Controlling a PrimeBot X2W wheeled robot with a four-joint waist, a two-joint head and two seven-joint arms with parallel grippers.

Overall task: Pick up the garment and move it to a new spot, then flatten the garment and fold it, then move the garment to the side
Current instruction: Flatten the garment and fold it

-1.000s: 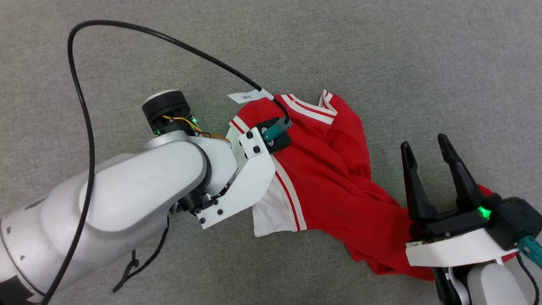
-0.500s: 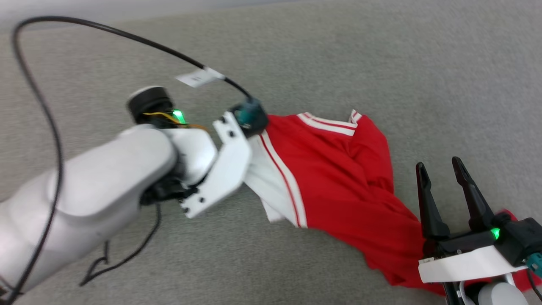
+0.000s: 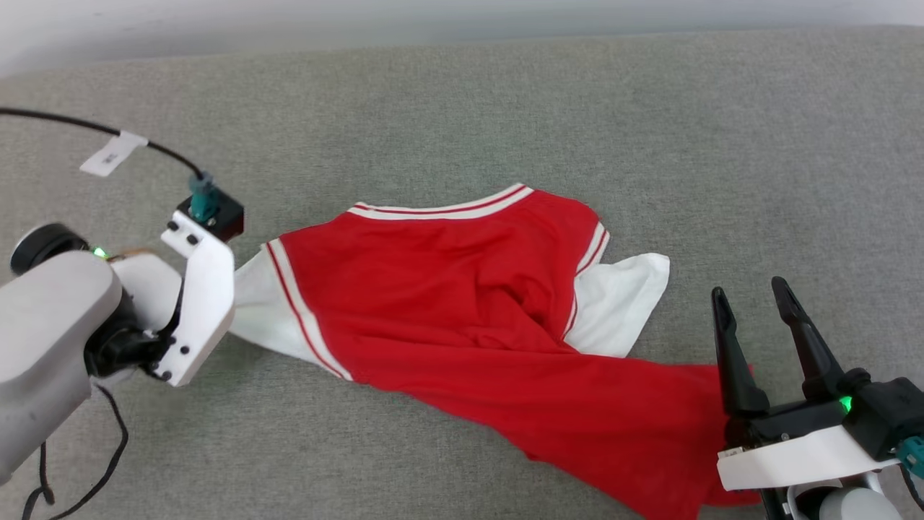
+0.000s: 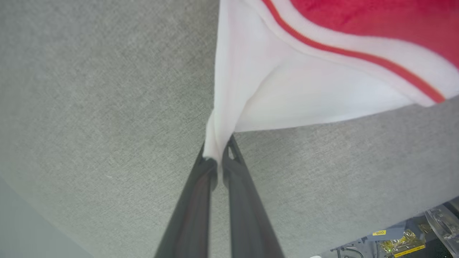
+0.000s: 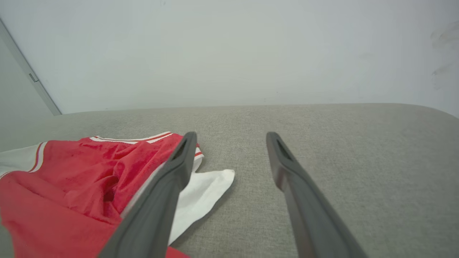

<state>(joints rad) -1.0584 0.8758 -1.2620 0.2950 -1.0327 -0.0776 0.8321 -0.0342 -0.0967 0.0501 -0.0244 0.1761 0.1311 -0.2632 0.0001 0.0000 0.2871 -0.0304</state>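
While R tool (image 3: 748,287) gapes wide & empty, L tool (image 4: 217,152) pinches garment (image 3: 469,289) by white sleeve (image 4: 287,89).

I see a grey fabric surface (image 3: 650,130) running up to a pale wall (image 3: 433,18); one rumpled red shirt (image 3: 469,289) lies on it, well apart from the wall.

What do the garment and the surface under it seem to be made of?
The garment: probably a thin, soft knit fabric with a matte finish; it wrinkles and drapes in loose folds. The surface: apparently a coarse grey woven textile, matte, with a speckled visible weave; what lies beneath cannot be told.
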